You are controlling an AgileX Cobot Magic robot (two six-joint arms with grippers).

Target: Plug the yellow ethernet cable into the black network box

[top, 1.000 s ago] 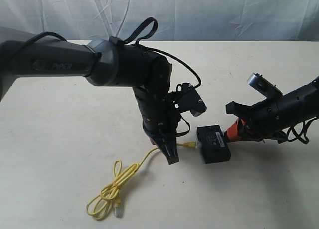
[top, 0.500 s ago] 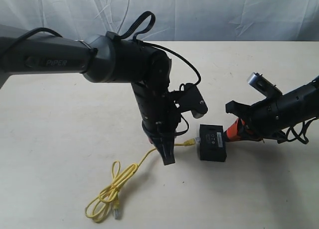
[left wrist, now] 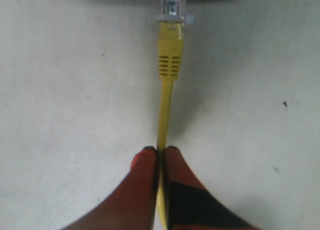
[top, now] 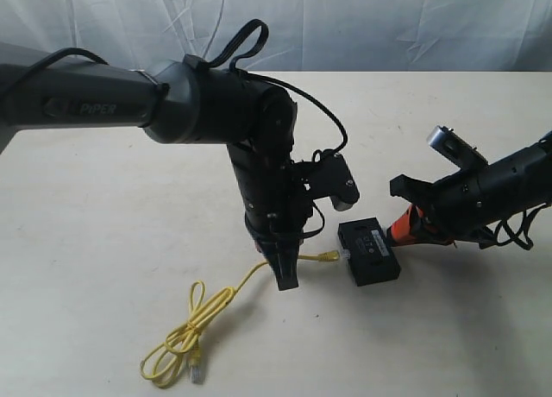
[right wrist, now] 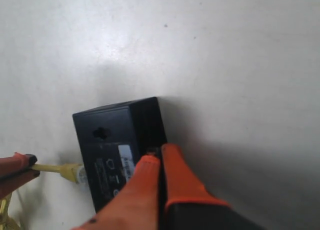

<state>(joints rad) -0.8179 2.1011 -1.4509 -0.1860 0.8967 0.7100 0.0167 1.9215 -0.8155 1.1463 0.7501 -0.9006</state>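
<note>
Slid lower on the table (top: 95, 267) since a second ago, the loose coil of the yellow ethernet cable (top: 200, 321) now lies nearer the front edge, while the black network box (top: 369, 252) has turned slightly and sits skewed. A pale, matte tabletop fills the exterior view, backed by a creased white cloth (top: 388, 26). Over it reaches the left arm (top: 129, 108), a thick, smooth dark-grey tube bending downward at its wrist, with black wires looping round the joint. The right arm (top: 504, 185), black and more angular, comes in low from the right. Between them rests the box, a flat rectangular block of black plastic with white print on its top face. The left gripper (left wrist: 160, 151) has its orange-and-black fingers pinched tight on the cable, a thin glossy cord running straight from the fingertips to a ribbed yellow boot (left wrist: 169, 55). The right gripper (right wrist: 156, 152), its tapered orange fingers pressed together with only a slit between them, has its tips against the box's far edge, opposite the cable. Behind the left gripper the cord trails back in narrow loops, its free end lying on the table. Smallest of all, the clear plastic plug (left wrist: 171, 0) meets the box's side wall; whether it is fully seated in a port cannot be told.
</note>
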